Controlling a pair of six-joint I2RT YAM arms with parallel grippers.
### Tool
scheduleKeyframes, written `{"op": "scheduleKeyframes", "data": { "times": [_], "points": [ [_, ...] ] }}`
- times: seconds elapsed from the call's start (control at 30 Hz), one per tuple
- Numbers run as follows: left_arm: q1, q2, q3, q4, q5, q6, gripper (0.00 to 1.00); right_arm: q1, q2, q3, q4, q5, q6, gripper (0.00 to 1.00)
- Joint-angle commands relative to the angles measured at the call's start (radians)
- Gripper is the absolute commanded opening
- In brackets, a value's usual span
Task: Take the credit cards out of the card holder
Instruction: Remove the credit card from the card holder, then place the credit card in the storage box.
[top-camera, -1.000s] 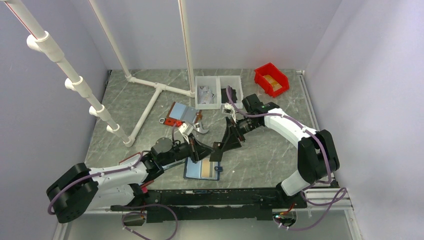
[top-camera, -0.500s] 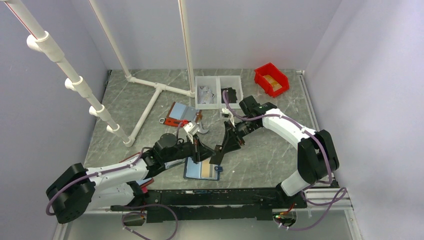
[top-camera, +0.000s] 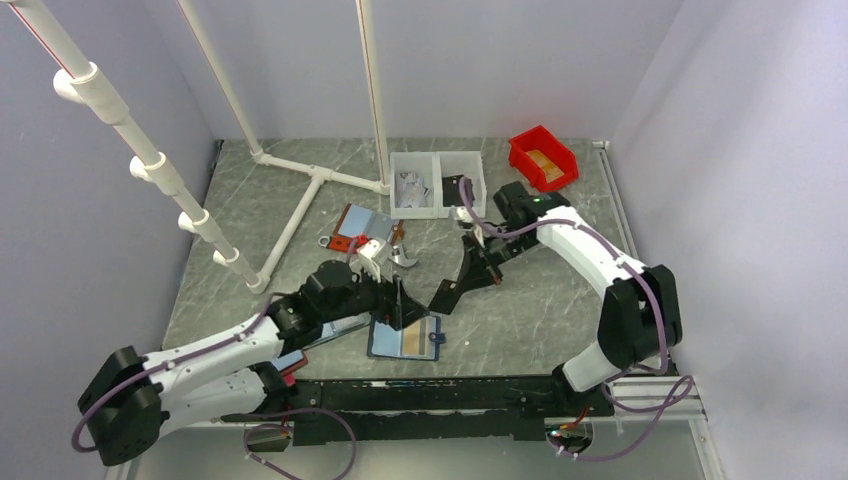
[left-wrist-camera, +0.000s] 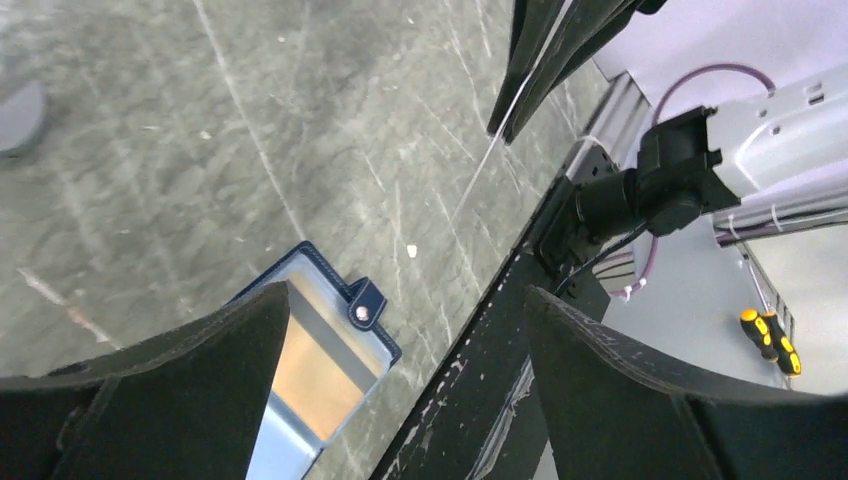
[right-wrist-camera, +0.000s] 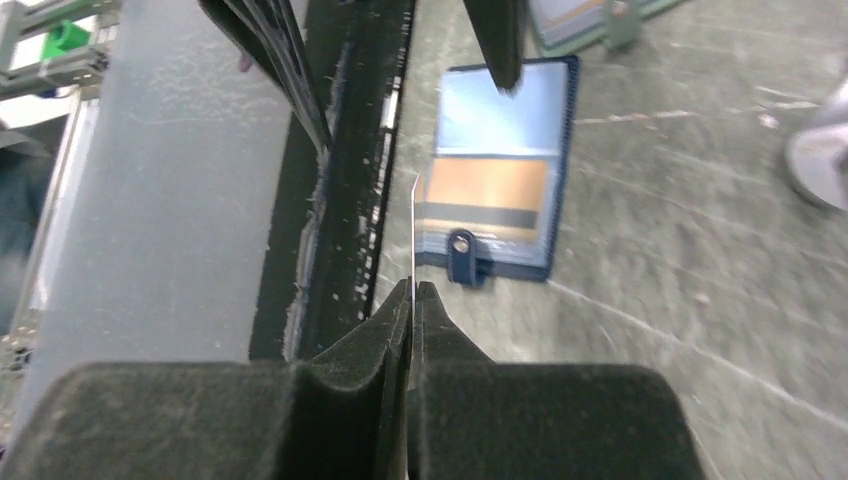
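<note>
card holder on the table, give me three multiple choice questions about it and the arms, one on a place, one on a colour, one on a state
1. Where is the navy card holder?
A in the red bin
B open on the table near the arms' bases
C in a white tray

2. What colour is the pocketed card?
A green
B white
C tan

3. How is the right gripper?
A shut on a thin card
B wide open
C shut on the card holder

Answers:
1 B, it lies flat and open by the table's near edge.
2 C, the pocketed card shows tan against the light blue lining.
3 A, its fingers press together with the thin card's edge sticking out between them.
</note>
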Motion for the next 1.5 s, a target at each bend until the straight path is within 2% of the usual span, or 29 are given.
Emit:
{"op": "scheduleKeyframes", "data": {
  "times": [0.0,0.1,0.27,0.37,0.47,0.63,0.77,0.83,0.9,1.03,1.47],
  "points": [
    [0.069,-0.074,0.168,-0.318,-0.011,0.065,0.93,-0.111,-0.082,0.050,-0.095,0.028,-0.141,0.00],
    [0.163,-0.068,0.260,-0.443,0.083,0.100,0.93,-0.164,-0.137,0.036,-0.006,0.093,-0.064,0.00],
    [0.221,0.004,0.424,-0.628,0.122,0.218,0.96,-0.205,-0.215,0.014,0.160,0.270,0.023,0.00],
    [0.244,0.050,0.495,-0.750,0.067,0.308,0.99,-0.224,-0.232,0.048,0.200,0.364,-0.002,0.00],
    [0.254,0.082,0.502,-0.796,-0.026,0.372,0.99,-0.242,-0.213,0.108,0.234,0.442,-0.019,0.00],
    [0.261,0.130,0.544,-0.884,-0.029,0.432,0.99,-0.245,-0.164,0.169,0.350,0.541,-0.052,0.00],
    [0.265,0.098,0.486,-0.931,-0.125,0.494,0.99,-0.244,-0.107,0.193,0.460,0.575,-0.086,0.00],
    [0.270,0.053,0.452,-0.927,-0.187,0.477,0.99,-0.243,-0.056,0.215,0.486,0.574,-0.116,0.00],
    [0.270,0.001,0.436,-0.916,-0.159,0.485,0.99,-0.241,-0.002,0.245,0.514,0.573,-0.130,0.00],
    [0.276,-0.045,0.423,-0.904,-0.202,0.487,0.99,-0.223,0.109,0.327,0.554,0.615,-0.140,0.00],
    [0.291,-0.036,0.422,-0.900,-0.214,0.489,0.99,-0.087,0.363,0.501,0.594,0.844,-0.241,0.00]
  ]
}}
